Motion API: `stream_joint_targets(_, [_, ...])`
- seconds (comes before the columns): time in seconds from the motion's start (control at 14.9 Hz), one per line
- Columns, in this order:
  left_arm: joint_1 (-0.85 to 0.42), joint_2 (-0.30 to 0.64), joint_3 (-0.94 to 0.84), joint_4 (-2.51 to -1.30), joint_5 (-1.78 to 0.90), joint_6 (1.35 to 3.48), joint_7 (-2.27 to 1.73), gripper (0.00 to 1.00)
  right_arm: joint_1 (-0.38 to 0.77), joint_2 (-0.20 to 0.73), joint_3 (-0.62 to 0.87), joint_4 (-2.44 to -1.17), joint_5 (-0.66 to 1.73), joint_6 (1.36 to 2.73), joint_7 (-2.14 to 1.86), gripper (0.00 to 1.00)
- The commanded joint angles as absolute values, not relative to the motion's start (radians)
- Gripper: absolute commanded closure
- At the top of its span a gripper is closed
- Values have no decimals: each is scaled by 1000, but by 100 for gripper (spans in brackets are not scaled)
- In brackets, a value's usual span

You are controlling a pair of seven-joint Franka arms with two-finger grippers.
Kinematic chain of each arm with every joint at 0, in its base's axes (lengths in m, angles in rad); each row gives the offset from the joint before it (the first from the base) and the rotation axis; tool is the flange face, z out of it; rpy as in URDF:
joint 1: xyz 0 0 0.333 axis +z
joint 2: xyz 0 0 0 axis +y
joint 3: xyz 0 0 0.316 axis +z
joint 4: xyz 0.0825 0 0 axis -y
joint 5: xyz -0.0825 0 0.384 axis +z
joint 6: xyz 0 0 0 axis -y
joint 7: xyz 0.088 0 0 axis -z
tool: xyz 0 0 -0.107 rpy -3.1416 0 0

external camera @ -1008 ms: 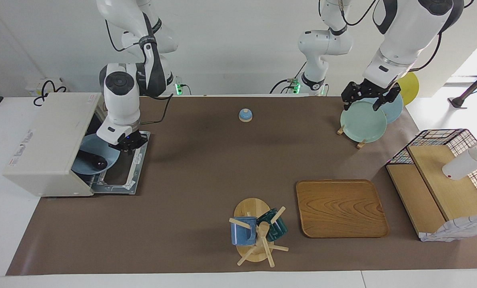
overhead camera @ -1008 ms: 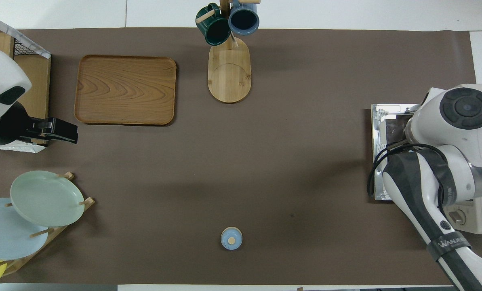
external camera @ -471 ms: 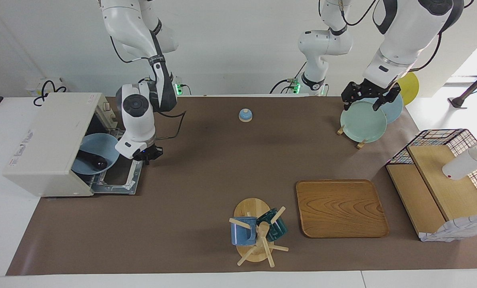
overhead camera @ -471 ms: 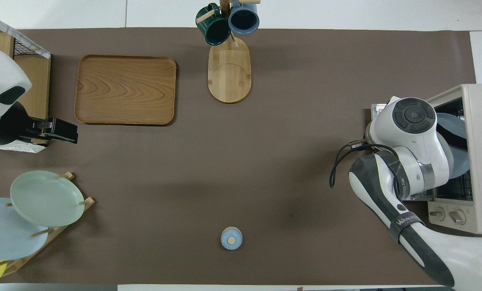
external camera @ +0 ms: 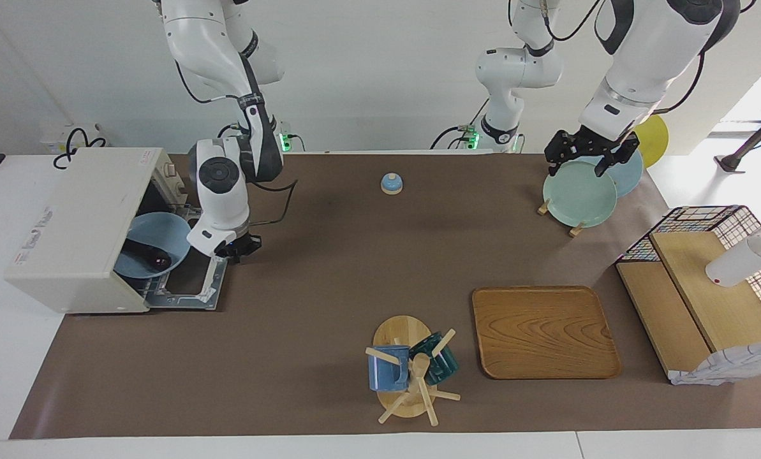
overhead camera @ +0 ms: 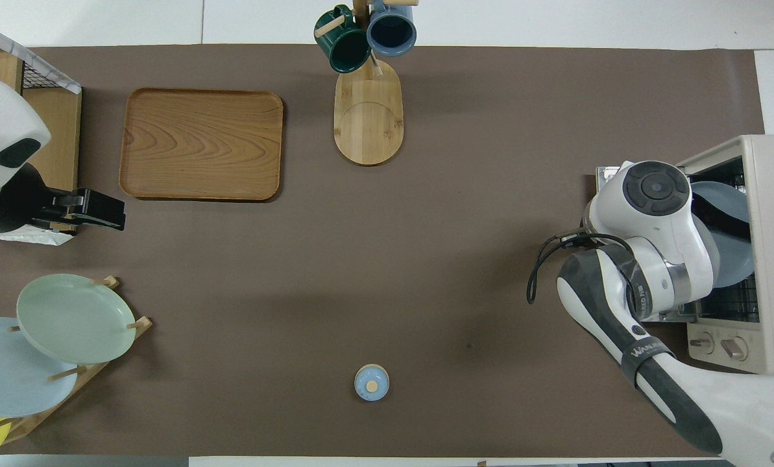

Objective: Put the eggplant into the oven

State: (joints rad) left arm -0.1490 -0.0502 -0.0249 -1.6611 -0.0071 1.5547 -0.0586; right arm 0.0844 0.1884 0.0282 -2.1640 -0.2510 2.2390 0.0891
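The off-white oven (external camera: 74, 223) stands at the right arm's end of the table with its glass door (external camera: 192, 284) folded down flat. A blue plate (external camera: 147, 239) lies in the oven's opening with the dark eggplant (external camera: 152, 257) on it. My right gripper (external camera: 238, 245) hangs low over the brown mat beside the door's edge, clear of the plate and holding nothing. In the overhead view the right arm covers it and part of the plate (overhead camera: 730, 259). My left gripper (external camera: 578, 160) waits open high between the plate rack and the wooden tray.
A plate rack (external camera: 581, 191) with green, blue and yellow plates, a wooden tray (external camera: 543, 331), a mug tree (external camera: 409, 366) with two mugs, a small blue bell (external camera: 391, 183), and a wire basket with wooden shelves (external camera: 705, 287) stand on the mat.
My right gripper has drawn back from the plate over the oven door, out to the mat beside the door. The plate with the eggplant stays in the oven. The left arm has not moved.
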Motion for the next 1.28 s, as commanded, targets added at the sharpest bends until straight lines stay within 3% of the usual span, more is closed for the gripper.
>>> stream_joint_targets(0.0, [-143, -58, -26, -1660, -14, 1546, -51, 0, 72, 176, 31, -2180, -290, 2237, 83, 100])
stream_joint_targets(0.34, [-143, -58, -26, -1660, -14, 1546, -51, 0, 78, 179, 32, -2143, -428, 2185, 54, 100])
stream_joint_targets(0.54, [-143, -58, -26, -1660, -14, 1546, -51, 0, 65, 160, 32, -2050, -426, 2039, -78, 100])
stream_joint_targets(1.21, [-143, -58, -26, -1660, -14, 1546, -51, 0, -81, -26, 20, -2023, -387, 1816, -305, 100])
